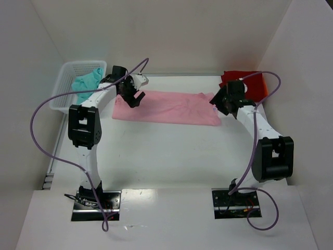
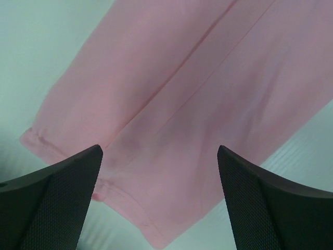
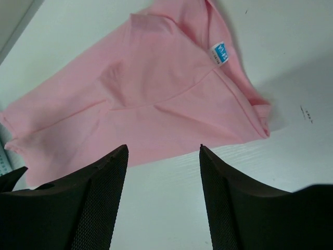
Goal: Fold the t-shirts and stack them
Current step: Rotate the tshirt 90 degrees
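A light pink t-shirt (image 1: 166, 108) lies folded into a long flat strip across the far middle of the table. It also shows in the left wrist view (image 2: 197, 104) and the right wrist view (image 3: 151, 99), with its blue neck label (image 3: 219, 53). My left gripper (image 1: 136, 98) is open and empty just above the strip's left end. My right gripper (image 1: 217, 106) is open and empty just above its right end. A bright red t-shirt (image 1: 248, 83) lies at the far right behind the right arm. A teal t-shirt (image 1: 86, 83) sits in the basket.
A white plastic mesh basket (image 1: 65, 83) stands at the far left against the wall. White walls close in the table on the left, back and right. Purple cables loop from both arms.
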Robot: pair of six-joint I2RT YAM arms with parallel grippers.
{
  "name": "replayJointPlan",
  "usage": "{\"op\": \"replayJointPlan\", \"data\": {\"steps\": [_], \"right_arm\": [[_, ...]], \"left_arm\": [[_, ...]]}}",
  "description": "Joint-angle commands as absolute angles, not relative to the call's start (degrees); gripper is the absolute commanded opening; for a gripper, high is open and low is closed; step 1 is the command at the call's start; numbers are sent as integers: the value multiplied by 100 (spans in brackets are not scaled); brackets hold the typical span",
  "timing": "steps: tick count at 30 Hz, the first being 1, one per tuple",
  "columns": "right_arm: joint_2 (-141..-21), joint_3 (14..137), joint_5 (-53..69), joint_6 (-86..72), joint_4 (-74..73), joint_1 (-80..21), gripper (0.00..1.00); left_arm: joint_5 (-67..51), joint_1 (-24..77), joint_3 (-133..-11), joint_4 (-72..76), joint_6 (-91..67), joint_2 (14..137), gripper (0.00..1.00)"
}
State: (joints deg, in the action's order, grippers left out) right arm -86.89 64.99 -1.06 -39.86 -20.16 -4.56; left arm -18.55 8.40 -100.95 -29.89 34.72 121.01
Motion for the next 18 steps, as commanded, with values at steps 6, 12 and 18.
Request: {"op": "replayJointPlan", "data": {"steps": [6,12,18], "right_arm": [[-9271,6767,62,-4052,-1863,-834,66],[-9922,7259,167,-3938,-1863,-949,68],[-10571,7786,63,-3876,-1978,-1001,69]], "left_arm": [[-2215,817,-10679,-3225,4508,12628,99],[-2162,817,-10837,-3463,4641,12876,100],[-1252,1212,-10714,-3533,4343,13138,100]]}}
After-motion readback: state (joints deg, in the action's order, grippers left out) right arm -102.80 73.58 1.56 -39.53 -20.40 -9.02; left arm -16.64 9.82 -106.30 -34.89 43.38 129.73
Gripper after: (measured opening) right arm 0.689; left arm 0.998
